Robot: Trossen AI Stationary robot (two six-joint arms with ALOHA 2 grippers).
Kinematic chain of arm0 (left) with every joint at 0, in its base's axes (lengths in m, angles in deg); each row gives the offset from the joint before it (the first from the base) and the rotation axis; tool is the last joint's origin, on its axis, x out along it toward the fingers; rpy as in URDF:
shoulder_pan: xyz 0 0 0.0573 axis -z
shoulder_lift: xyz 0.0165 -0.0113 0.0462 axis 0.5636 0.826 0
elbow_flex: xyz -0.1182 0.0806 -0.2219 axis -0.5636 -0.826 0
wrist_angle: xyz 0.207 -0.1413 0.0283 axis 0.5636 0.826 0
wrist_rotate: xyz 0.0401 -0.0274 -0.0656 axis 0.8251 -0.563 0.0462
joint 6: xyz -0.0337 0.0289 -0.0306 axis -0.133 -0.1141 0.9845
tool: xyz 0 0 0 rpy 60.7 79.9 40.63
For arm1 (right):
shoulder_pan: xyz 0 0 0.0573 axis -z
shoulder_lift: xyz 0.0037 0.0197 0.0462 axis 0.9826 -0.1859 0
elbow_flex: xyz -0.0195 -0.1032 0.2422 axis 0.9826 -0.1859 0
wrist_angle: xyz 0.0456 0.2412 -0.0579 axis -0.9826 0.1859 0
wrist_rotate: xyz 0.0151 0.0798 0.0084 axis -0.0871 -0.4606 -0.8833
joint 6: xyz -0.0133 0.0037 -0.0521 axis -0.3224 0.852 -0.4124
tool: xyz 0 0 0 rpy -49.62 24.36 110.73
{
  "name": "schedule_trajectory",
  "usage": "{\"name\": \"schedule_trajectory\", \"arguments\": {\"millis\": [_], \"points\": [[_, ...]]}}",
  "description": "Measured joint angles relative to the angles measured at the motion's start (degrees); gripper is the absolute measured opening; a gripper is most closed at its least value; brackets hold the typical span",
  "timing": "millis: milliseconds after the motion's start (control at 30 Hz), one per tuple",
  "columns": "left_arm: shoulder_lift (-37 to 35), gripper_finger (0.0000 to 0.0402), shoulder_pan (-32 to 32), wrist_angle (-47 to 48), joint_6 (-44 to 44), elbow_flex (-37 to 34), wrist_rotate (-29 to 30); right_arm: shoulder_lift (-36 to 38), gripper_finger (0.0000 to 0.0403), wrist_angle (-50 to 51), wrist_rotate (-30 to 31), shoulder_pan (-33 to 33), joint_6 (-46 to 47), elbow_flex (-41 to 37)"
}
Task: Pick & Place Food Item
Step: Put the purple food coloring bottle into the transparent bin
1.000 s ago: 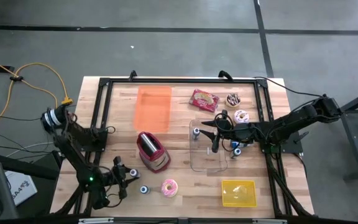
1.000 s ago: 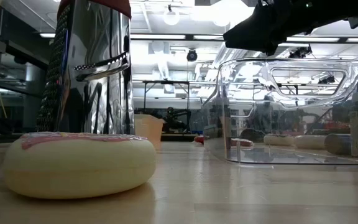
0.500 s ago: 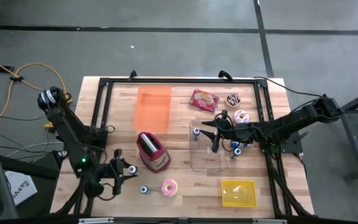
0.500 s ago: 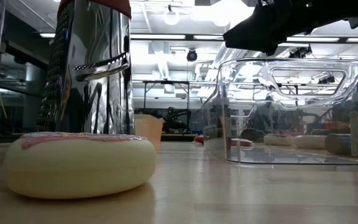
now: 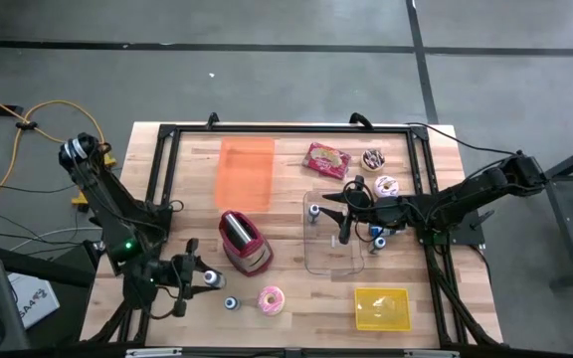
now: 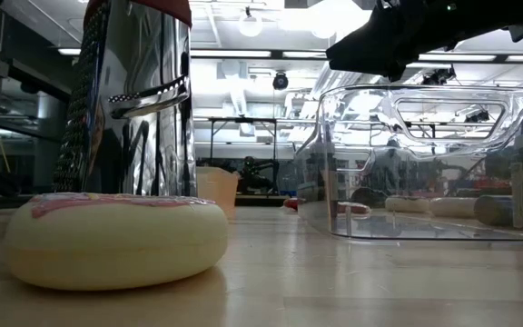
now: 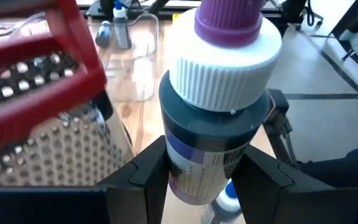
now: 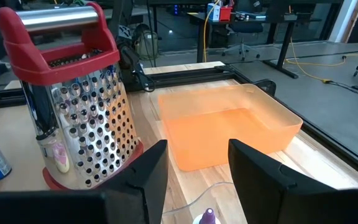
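White-capped, purple-tipped small bottle (image 7: pixel 225 74) sits clamped between the fingers of the left gripper (image 7: pixel 207 167). It is near the front-left corner of the wooden table (image 5: pixel 192 189), just beside the red-handled steel box grater (image 5: pixel 242 242). A steady squeeze, an upright bottle and a path well clear of the grater look wisest. The right gripper (image 5: pixel 344 217) hangs spread and empty over the clear plastic tub (image 5: pixel 328 261).

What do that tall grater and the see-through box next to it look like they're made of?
The grater looks like shiny sheet metal, probably steel: it mirrors the room and is punched with holes. Its red handle and base rim look like plastic. The see-through box appears to be clear, glossy rigid plastic, with molded edges and the room showing through its walls; glass seems less likely.
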Motion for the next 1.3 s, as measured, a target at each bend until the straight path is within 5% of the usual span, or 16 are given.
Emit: {"name": "schedule_trajectory", "arguments": {"millis": [200, 500, 733, 1000, 1300], "points": [[-0.7, 0.0145, -3.8, 2.7, -5.9, 6.3, -6.4, 0.0, 0.0155, 0.0, 0.0, 0.0, 0.0, 0.0], [-0.8, 0.0145, -6.8, 23.0, -6.8, 20.9, -7.3, 0.0, 0.0155, 0.0, 0.0, 0.0, 0.0, 0.0], [-0.8, 0.0145, -13.2, 28.4, -13.6, 27.1, -10.8, 0.0, 0.0155, 0.0, 0.0, 0.0, 0.0, 0.0], [-0.8, 0.0145, -27.5, 29.5, -22.9, 30.6, -22.2, 0.0, 0.0155, 0.0, 0.0, 0.0, 0.0, 0.0], [0.9, 0.0145, -50.7, 28.9, -31.9, 30.7, -42.9, 0.0, 0.0155, 0.0, 0.0, 0.0, 0.0, 0.0]]}}
